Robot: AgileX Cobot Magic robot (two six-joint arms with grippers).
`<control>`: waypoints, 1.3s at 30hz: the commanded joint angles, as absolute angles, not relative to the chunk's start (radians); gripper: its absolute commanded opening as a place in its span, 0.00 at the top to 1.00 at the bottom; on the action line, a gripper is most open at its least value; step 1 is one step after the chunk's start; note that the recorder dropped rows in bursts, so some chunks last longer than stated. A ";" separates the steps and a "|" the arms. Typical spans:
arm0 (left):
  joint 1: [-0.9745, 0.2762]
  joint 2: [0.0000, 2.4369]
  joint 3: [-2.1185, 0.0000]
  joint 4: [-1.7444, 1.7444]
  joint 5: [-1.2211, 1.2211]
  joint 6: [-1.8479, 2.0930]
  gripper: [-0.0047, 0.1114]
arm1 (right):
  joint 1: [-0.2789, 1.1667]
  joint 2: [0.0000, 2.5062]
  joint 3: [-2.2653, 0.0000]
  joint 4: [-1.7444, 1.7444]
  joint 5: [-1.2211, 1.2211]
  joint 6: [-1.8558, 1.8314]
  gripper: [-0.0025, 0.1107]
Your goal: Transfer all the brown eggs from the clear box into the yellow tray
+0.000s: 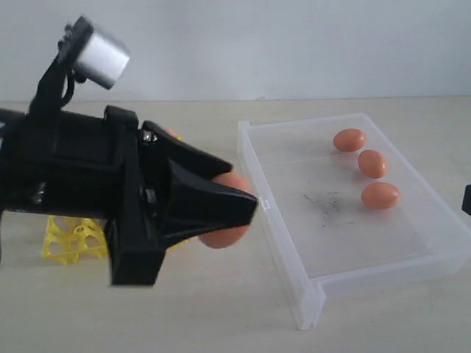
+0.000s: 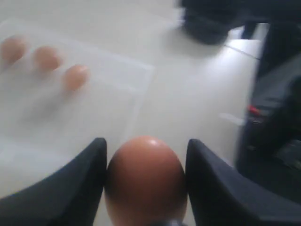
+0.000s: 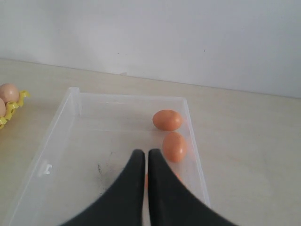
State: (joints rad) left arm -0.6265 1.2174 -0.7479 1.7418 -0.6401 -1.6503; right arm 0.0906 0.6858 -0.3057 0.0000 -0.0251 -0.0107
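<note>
While left tool (image 2: 146,143) holds egg (image 2: 145,183) | right wrist view: eggs (image 3: 8,92) on yellow tray (image 3: 13,105)

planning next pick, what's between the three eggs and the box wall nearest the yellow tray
Only bare box floor with dark scuff marks, shown in the exterior view.

Clear box (image 1: 360,232) floor mostly bare; three brown eggs (image 1: 372,163) along one long wall. Left gripper (image 1: 249,207), egg (image 1: 224,237) held, hides most of yellow tray (image 1: 70,243).
</note>
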 commanded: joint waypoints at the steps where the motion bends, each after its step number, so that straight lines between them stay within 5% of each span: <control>1: -0.624 1.207 -0.875 1.744 -1.017 -1.583 0.93 | 0.091 0.681 -0.302 -0.007 -0.028 -0.010 0.98; 5: -0.546 1.253 -0.890 1.744 -1.221 -1.810 0.93 | 0.091 0.681 -0.302 -0.007 -0.026 -0.008 0.98; 12: -0.531 1.381 -0.890 1.744 -1.177 -1.865 0.93 | 0.091 0.681 -0.302 -0.007 -0.026 -0.010 0.98; 29: -0.531 1.324 -0.890 1.724 0.302 -1.407 0.93 | 0.091 0.681 -0.302 -0.007 -0.028 -0.012 0.98; 35: -0.531 1.329 -0.892 1.258 0.829 -0.785 0.93 | 0.091 0.681 -0.302 -0.007 -0.028 -0.012 0.98; 39: -0.531 1.331 -0.892 0.908 0.884 -0.520 0.93 | 0.091 0.681 -0.302 -0.007 -0.028 -0.014 0.98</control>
